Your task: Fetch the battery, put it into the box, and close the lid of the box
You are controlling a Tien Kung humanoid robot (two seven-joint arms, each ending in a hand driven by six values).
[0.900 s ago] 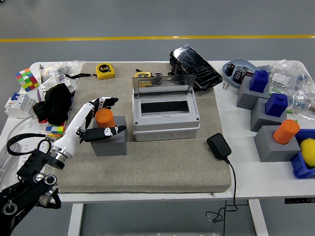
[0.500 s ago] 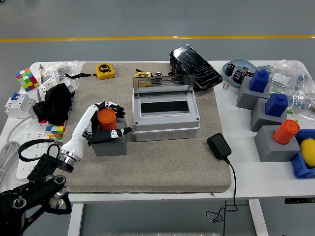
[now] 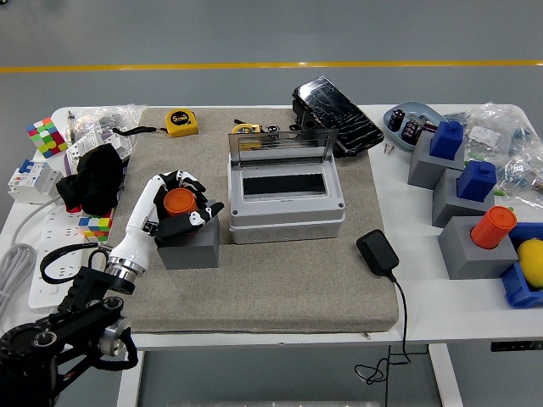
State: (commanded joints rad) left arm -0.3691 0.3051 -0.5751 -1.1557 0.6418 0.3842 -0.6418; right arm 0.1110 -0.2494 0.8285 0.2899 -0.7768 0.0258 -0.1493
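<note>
An orange cylindrical battery (image 3: 178, 202) stands upright in a grey block holder (image 3: 188, 242) on the grey mat, left of the box. My left hand (image 3: 181, 203) wraps its fingers around the battery, thumb in front and fingers behind. The grey box (image 3: 285, 197) sits at the mat's centre with its clear lid (image 3: 282, 141) raised at the back and the dark inside showing. The right arm is out of sight.
A black adapter (image 3: 377, 252) with its cable lies right of the box. Grey blocks with blue and orange pieces (image 3: 494, 227) stand at the right. A yellow tape measure (image 3: 181, 122), a black pouch (image 3: 337, 116), a black cloth (image 3: 93, 178) and cubes (image 3: 46, 136) lie around.
My left hand moved in from spread fingers beside the battery and curled closed around it. The arm shifted slightly toward the holder. The battery still stands in its holder.
</note>
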